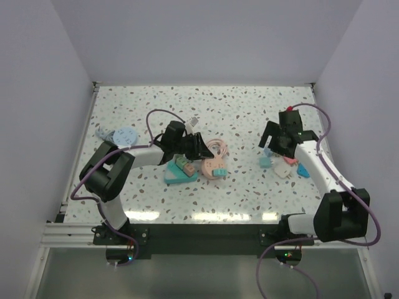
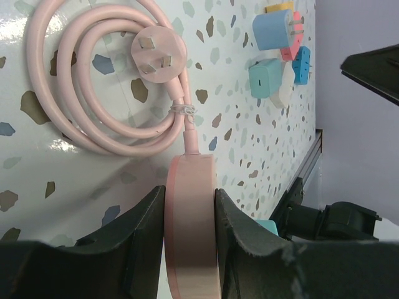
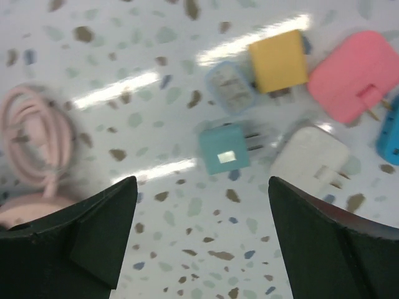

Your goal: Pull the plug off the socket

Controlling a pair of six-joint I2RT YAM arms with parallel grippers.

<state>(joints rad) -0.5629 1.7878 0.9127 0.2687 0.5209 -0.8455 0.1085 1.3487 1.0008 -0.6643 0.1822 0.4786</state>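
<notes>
A round pink socket (image 1: pixel 212 167) lies mid-table with a small teal plug (image 1: pixel 219 171) in its face. Its pink cable (image 1: pixel 218 147) is coiled behind it. My left gripper (image 1: pixel 201 151) is shut on the socket's rim. In the left wrist view the socket (image 2: pixel 190 230) stands edge-on between my fingers (image 2: pixel 143 224), and a bit of teal (image 2: pixel 269 227) peeks out on its right. The cable's own pink plug (image 2: pixel 159 56) lies loose on the coil. My right gripper (image 1: pixel 275 144) is open and empty above the table (image 3: pixel 206 249), apart from the socket.
A teal power strip (image 1: pixel 181 173) with plugs in it lies left of the socket. Several loose chargers lie under the right arm: teal (image 3: pixel 224 148), white (image 3: pixel 310 161), yellow (image 3: pixel 278 60), pink (image 3: pixel 355 75). A pale blue disc (image 1: pixel 123 135) lies at the far left.
</notes>
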